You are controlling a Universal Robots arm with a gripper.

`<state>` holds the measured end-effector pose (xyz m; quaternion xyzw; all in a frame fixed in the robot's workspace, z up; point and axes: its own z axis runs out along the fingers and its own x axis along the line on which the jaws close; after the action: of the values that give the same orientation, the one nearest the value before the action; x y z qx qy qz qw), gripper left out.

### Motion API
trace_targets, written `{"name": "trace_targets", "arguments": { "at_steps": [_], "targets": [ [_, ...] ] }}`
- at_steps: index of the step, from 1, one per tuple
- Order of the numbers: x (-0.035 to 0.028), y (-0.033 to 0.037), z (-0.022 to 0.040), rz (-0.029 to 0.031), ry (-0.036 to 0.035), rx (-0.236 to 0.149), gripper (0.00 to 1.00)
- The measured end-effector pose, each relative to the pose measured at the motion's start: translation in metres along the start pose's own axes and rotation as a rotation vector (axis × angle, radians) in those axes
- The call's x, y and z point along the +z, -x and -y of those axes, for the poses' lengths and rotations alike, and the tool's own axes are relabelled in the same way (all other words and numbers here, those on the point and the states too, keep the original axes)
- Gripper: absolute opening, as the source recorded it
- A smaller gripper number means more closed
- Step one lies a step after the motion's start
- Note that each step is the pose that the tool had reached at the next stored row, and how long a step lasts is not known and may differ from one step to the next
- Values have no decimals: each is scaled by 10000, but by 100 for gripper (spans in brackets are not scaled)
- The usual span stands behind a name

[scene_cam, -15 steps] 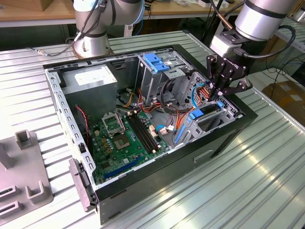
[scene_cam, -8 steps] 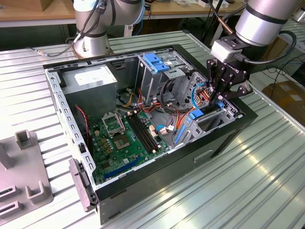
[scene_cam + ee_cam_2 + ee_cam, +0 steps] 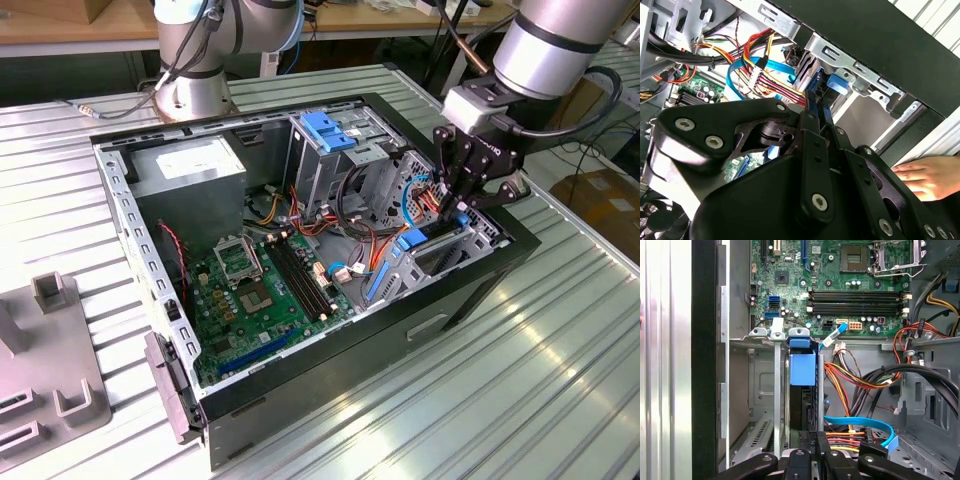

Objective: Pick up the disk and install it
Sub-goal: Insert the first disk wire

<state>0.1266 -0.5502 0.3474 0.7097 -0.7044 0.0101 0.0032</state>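
Note:
The disk [image 3: 802,369] stands on edge inside the silver drive bay [image 3: 760,390] at the front of the open computer case. Its blue carrier tab faces the first wrist camera, with the dark body below it. In the second wrist view the blue tab of the disk [image 3: 838,83] shows just past the fingertips. My gripper [image 3: 460,207] hangs over that bay at the exterior view's right. The black fingers [image 3: 812,130] lie close together, pinching the disk's thin edge. In the first wrist view the gripper [image 3: 815,442] meets the disk's near end.
The green motherboard [image 3: 260,290] fills the case floor, and a grey power supply [image 3: 190,170] sits at the back. Red, orange and blue cables [image 3: 855,375] crowd beside the bay. A person's hand [image 3: 925,177] rests on the table outside the case. A second arm's base [image 3: 195,80] stands behind.

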Motion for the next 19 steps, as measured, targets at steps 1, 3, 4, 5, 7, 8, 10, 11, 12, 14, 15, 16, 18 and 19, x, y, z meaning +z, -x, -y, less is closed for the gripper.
{"name": "trace_targets", "arguments": {
  "at_steps": [1,3,4,5,7,8,10,11,12,14,15,16,18,19],
  "targets": [
    [0,-1,0,0,0,0,17],
    [0,-8,0,-1,0,0,17],
    [1,-9,0,0,0,1,17],
    [1,-9,-3,-1,0,0,17],
    [2,-9,-5,-1,0,-1,17],
    [2,-9,-6,-1,0,0,17],
    [4,-9,-7,-2,0,0,17],
    [4,-9,-7,-3,0,0,17],
    [6,-9,-7,-3,0,0,17],
    [11,-9,-7,-2,0,0,17],
    [12,-9,-7,-3,0,0,17],
    [14,-9,-7,-3,0,0,17],
    [23,-9,-7,2,-1,0,17],
    [25,-10,-7,-2,0,0,17]
  ]
}}
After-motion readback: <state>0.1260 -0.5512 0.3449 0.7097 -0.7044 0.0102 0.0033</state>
